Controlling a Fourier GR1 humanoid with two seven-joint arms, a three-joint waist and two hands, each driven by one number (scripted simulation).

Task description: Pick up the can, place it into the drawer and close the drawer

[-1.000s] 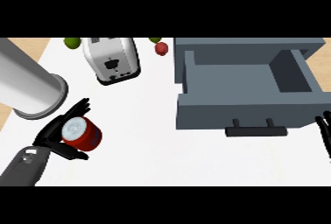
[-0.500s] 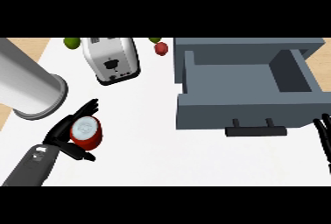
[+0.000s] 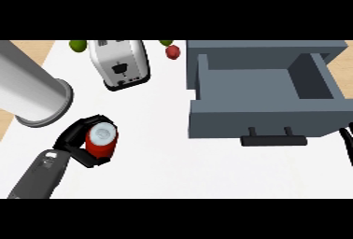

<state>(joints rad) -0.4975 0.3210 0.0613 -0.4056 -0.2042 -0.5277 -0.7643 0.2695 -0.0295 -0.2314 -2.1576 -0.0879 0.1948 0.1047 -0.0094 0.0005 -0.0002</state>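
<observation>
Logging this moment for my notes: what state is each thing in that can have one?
can: upright, held off to the drawer's left
left hand: shut on the can
drawer: open, nothing visible inside
right hand: only a sliver at the right edge, state unclear
toaster: slots look empty

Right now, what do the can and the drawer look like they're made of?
Can: red body with a pale grey top, likely painted metal; hard to confirm, since the left robot hand curls round it. Drawer: flat matte grey-blue panels, painted wood or metal, with a dark bar handle.
</observation>
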